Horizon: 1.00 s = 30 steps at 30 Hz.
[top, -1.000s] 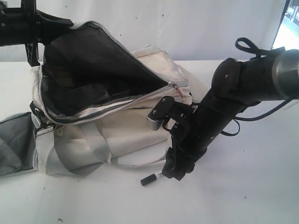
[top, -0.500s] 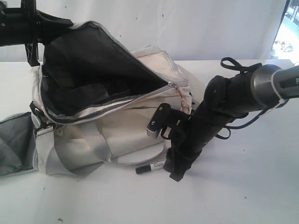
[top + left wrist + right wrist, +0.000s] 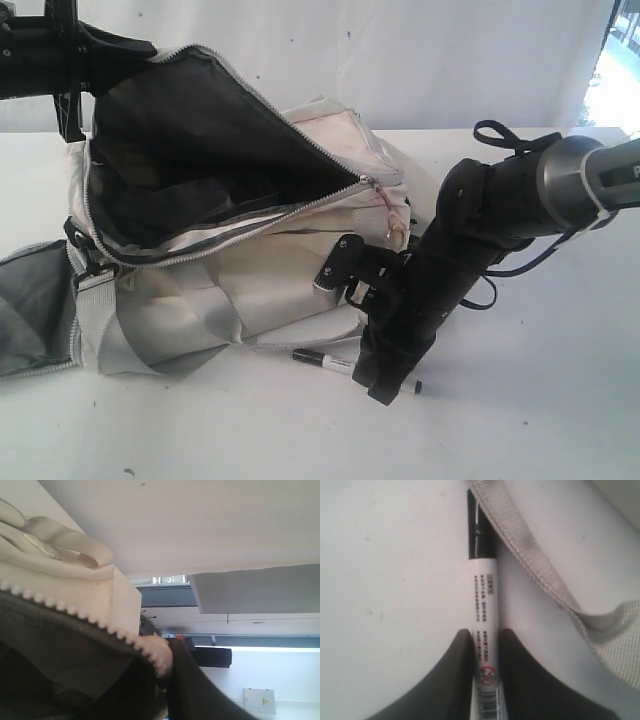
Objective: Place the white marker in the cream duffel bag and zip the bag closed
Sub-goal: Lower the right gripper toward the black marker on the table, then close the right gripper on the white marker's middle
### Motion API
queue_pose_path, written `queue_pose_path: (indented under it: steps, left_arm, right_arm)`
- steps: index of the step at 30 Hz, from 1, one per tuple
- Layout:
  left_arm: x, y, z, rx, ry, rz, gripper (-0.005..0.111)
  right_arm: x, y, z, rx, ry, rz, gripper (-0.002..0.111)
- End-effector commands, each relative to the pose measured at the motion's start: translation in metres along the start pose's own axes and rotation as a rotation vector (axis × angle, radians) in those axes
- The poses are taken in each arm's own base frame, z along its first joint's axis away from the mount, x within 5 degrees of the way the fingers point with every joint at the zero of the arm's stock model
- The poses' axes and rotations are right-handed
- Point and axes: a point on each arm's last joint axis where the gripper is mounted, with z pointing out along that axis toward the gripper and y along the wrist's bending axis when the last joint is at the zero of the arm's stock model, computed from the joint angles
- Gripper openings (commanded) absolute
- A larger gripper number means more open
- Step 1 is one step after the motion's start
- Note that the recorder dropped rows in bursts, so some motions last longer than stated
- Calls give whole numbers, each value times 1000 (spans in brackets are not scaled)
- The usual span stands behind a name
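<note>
Exterior view first. Large, soft, stained cream duffel bag (image 3: 270,285) slumped on the white table (image 3: 520,420), main zipper (image 3: 270,108) undone and mouth gaping onto dark grey lining (image 3: 190,170). Upper flap hoisted at its far-left corner by the left gripper (image 3: 72,115), evidently to hold the mouth wide for a drop-in. Slim white marker with a black cap (image 3: 322,361) flat on the table just beside the bag's front side, outside it, cap end pointing away from the right gripper (image 3: 385,385). That gripper down at table level over the barrel's other end, arm leaning steeply in from the right, low enough for a pick off the surface.

Left wrist view next. Toothed zipper edge and cream fabric bunched against a dark finger (image 3: 200,695). Pincer clamped shut on the bag's rim, hence the raised flap.

Right wrist view last. Two dark fingers (image 3: 447,680) pressed against either side of the white marker (image 3: 484,595) near its printed end, no gap visible: closed on the barrel, marker lying on the table. Grey webbing strap (image 3: 520,540) running right alongside the cap; touching or not, impossible to tell. Grip taken well away from the cap, probably to stay clear of that strap.

Grasp step in hand, by the look of it. Lift, carry to the mouth, release and zipping all yet to come. Worth watching: cap catching the strap on the way up.
</note>
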Motion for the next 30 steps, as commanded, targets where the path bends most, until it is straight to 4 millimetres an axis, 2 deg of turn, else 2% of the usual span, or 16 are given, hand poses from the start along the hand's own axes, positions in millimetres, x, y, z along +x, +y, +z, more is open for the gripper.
queue_pose_path:
  steps: [1,7,14,24,30]
  left_arm:
    - [-1,-5,0,18,-17,1,0]
    - [-1,-6,0,21,-13,1,0]
    - [-1,-6,0,20,-13,1,0]
    - [-1,-6,0,24,-8,1,0]
    - [2,-8,0,45,22,-3,0]
  right_arm:
    - [6,10,3,-108,58,6,0]
    - [9,20,-1,-210,98,4,0]
    - [1,26,-18,-196,37,15,0]
    - [-23,28,-52,-130,-109,9,0]
    - [-47,23,-61,-25,-210,-17,0]
